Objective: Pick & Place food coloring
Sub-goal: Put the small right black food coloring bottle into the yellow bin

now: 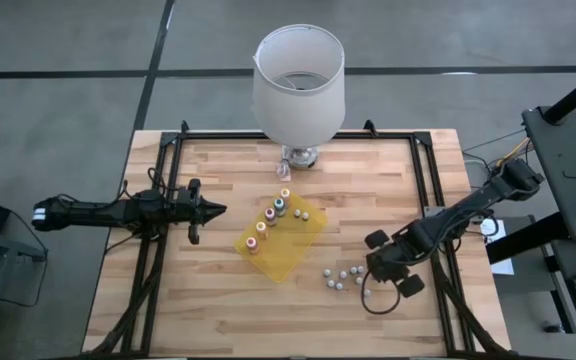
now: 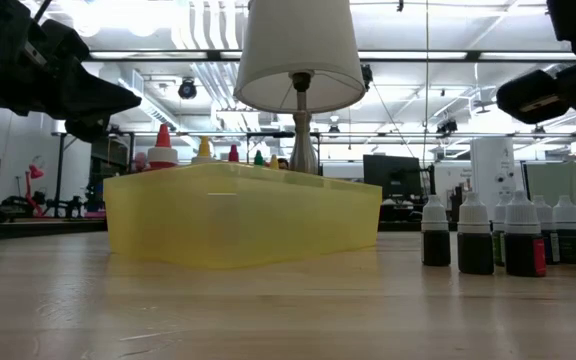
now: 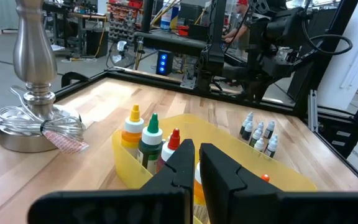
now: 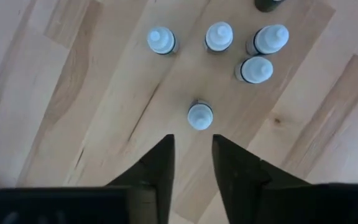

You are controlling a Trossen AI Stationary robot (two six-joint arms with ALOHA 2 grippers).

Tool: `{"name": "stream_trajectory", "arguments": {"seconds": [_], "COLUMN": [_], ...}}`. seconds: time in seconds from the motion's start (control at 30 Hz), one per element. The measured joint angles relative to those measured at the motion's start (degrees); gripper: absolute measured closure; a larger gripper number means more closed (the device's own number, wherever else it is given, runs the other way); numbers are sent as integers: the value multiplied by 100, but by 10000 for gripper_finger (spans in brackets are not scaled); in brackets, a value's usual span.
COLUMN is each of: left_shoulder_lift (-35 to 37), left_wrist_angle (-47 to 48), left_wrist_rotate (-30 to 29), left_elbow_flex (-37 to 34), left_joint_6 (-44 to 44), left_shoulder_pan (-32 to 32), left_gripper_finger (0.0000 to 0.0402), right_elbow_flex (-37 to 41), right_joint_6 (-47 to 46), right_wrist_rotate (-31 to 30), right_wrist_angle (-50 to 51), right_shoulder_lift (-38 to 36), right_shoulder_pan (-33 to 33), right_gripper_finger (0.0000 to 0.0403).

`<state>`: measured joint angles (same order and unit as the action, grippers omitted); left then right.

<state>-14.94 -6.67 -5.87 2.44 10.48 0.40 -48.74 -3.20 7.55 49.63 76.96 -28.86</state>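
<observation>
- At the worktop's [image 1: 218, 290] right front, the right gripper [image 4: 191, 140] is held directly above a cluster of white-capped food coloring bottles [image 4: 219, 36], fingers apart and empty.
- The nearest bottle [image 4: 200, 116] stands upright, cap towards the fingers, just ahead of their gap.
- Neighbouring bottles stand apart from it and are judged unobstructive.
- Coloured-cap bottles [image 1: 271, 213] are seen inside the yellow tray [image 1: 293, 245] at centre.
- The left gripper [image 1: 213, 209] waits beside the tray, fingers nearly together, empty.

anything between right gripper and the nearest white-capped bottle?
Nothing: the right wrist view shows bare wood between the right gripper and the bottle.
</observation>
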Motion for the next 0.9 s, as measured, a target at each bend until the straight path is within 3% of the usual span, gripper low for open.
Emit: {"name": "stream_trajectory", "arguments": {"seconds": [0.3, 0.9], "left_shoulder_lift": [0, 0], "left_wrist_angle": [2, 8], "left_wrist_rotate": [2, 1], "left_elbow_flex": [0, 0], "left_joint_6": [1, 0], "left_shoulder_pan": [0, 0], "left_gripper_finger": [401, 401], "right_elbow_flex": [31, 328], "right_joint_6": [-4, -266], "right_wrist_rotate": [-415, -459], "right_wrist_angle": [-227, -712], "right_shoulder_lift": [246, 431], "right_shoulder_pan": [-2, -306], "right_gripper_finger": [248, 231]}}
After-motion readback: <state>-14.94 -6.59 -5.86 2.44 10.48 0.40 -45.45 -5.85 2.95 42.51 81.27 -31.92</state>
